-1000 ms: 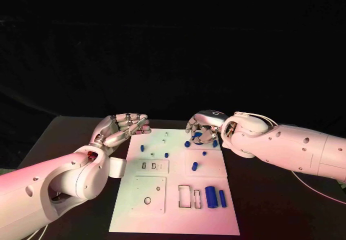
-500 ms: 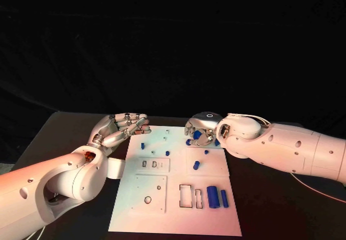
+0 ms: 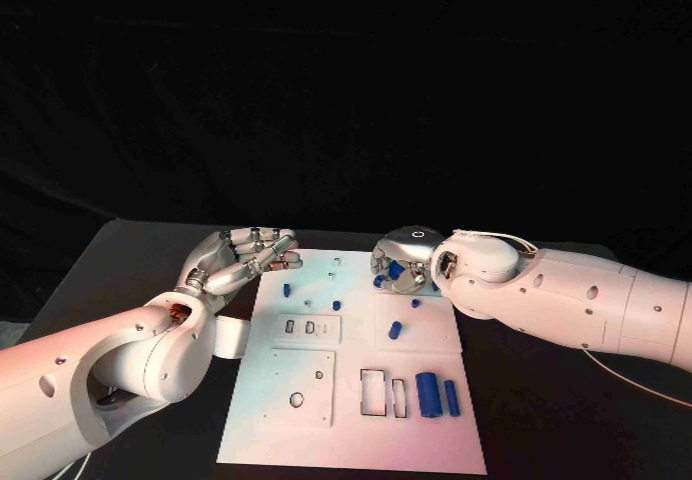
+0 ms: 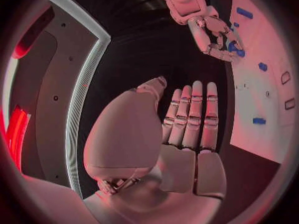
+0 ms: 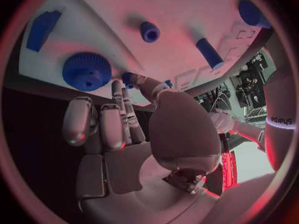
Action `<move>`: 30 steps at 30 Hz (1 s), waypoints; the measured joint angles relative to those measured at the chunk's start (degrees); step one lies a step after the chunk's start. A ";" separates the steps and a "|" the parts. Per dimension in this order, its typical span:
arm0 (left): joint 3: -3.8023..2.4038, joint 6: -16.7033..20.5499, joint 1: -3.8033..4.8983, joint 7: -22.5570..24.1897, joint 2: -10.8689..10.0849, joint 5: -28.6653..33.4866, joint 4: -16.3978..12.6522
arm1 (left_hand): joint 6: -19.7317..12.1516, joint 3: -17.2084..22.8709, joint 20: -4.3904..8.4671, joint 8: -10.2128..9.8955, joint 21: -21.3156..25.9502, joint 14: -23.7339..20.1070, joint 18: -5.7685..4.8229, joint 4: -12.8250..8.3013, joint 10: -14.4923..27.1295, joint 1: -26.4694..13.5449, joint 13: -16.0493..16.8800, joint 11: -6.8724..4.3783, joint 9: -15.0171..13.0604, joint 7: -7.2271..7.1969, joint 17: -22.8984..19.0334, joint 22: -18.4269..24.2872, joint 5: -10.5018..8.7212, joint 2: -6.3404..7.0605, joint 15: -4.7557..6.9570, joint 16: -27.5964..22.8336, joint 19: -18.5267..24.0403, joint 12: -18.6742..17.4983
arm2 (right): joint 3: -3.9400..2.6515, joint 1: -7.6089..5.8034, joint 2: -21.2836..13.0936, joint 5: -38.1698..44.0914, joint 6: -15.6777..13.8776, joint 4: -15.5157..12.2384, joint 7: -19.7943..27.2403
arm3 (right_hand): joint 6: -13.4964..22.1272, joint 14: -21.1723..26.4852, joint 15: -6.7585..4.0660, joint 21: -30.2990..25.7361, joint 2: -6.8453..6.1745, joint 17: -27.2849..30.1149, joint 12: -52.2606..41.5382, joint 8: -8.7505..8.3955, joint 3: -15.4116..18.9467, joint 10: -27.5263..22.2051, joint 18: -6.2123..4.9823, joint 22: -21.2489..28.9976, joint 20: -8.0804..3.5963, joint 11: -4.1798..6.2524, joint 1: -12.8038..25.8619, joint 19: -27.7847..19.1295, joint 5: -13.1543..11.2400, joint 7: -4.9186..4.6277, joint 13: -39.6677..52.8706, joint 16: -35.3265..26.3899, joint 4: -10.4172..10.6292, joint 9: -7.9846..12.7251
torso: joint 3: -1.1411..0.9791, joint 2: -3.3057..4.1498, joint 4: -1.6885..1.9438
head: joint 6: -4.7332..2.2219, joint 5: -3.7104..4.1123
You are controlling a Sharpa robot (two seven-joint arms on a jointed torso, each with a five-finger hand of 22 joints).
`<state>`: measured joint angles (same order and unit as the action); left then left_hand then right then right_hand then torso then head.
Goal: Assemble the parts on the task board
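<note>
white task board (image 3: 433, 440), blue parts (image 3: 427, 392), black table (image 3: 130, 265)

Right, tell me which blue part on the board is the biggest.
The thick blue cylinder lying near the board's front right corner. It is longer and fatter than the thin blue rod beside it, and the other blue pieces farther back are much smaller.

Overhead head view (wrist views close)

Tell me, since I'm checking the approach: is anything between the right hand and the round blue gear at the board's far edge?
Yes, a small blue part. In the right wrist view the right hand has its fingertips just short of the blue gear, with the small blue part at the thumb tip between them.
</note>
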<state>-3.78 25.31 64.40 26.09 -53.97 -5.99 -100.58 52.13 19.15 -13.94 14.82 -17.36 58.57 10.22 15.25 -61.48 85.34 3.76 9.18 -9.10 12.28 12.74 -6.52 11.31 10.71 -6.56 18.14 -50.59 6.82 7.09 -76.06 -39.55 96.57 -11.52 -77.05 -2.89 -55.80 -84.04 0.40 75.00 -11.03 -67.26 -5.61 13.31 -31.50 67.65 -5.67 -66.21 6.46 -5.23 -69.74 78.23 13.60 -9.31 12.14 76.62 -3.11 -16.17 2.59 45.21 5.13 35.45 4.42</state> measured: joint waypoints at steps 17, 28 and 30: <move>0.00 -0.37 0.01 -0.62 0.17 0.43 0.33 | 0.00 0.00 0.00 0.00 0.00 0.00 0.00 0.00 0.05 0.00 0.00 0.04 0.00 0.00 0.07 0.06 0.00 0.00 0.00 0.00 0.00 -0.35 | -0.14 0.23 0.08 0.01 -1.85 -0.29 0.31 | -4.26 0.11 -1.15 3.38 1.39 -2.28 -2.47 2.90 -3.08 4.53 0.84 -5.13 -1.16 2.14 -2.13 1.33 -1.34 2.00 2.44 2.15 -1.00 -2.15 | -0.01 0.65 0.09 | -0.19 -0.08; 0.00 -0.48 0.01 -0.92 0.18 0.58 0.66 | 0.00 0.00 0.00 0.00 0.00 0.00 0.00 0.00 0.05 0.00 0.00 0.04 0.00 0.00 0.07 0.05 0.00 0.00 0.00 0.00 0.00 -0.35 | -0.19 0.42 -1.28 -0.22 -6.39 -2.67 0.12 | -4.39 0.11 -1.14 3.65 1.57 -2.39 -2.85 3.23 -3.31 4.64 0.84 -5.60 -1.23 2.24 -2.48 1.39 -1.67 2.14 3.09 2.38 -1.08 -2.15 | 0.11 0.83 0.00 | -0.86 -0.29; 0.00 -0.50 0.01 -0.97 0.19 0.61 0.74 | 0.00 0.00 0.00 0.00 0.00 0.00 -0.01 0.00 0.04 0.00 0.00 0.04 0.00 0.00 0.06 0.05 0.00 0.00 0.00 0.00 0.00 -0.35 | -0.34 0.27 -1.33 -0.32 -7.34 -3.18 0.03 | -4.38 0.11 -1.14 3.65 1.50 -2.40 -2.85 3.23 -3.31 4.64 0.84 -5.60 -1.23 2.24 -2.55 1.39 -1.67 2.14 3.00 2.38 -1.09 -2.15 | 0.11 0.88 0.00 | -1.08 -0.30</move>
<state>-3.78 24.81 64.41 25.11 -53.78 -5.38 -99.85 52.13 19.14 -13.94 14.82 -17.35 58.57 10.22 15.24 -61.44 85.34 3.76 9.22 -9.11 12.28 12.81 -6.47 11.31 10.71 -6.57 18.14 -50.59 6.47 6.75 -75.79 -40.88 96.25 -18.86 -80.23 -2.86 -60.19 -83.92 -0.74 78.65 -9.52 -69.65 -8.46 16.54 -34.81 72.29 -4.83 -71.81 5.23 -2.98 -72.28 79.62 11.93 -7.17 15.14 79.01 -4.19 -18.32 2.70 46.09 5.13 34.37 4.11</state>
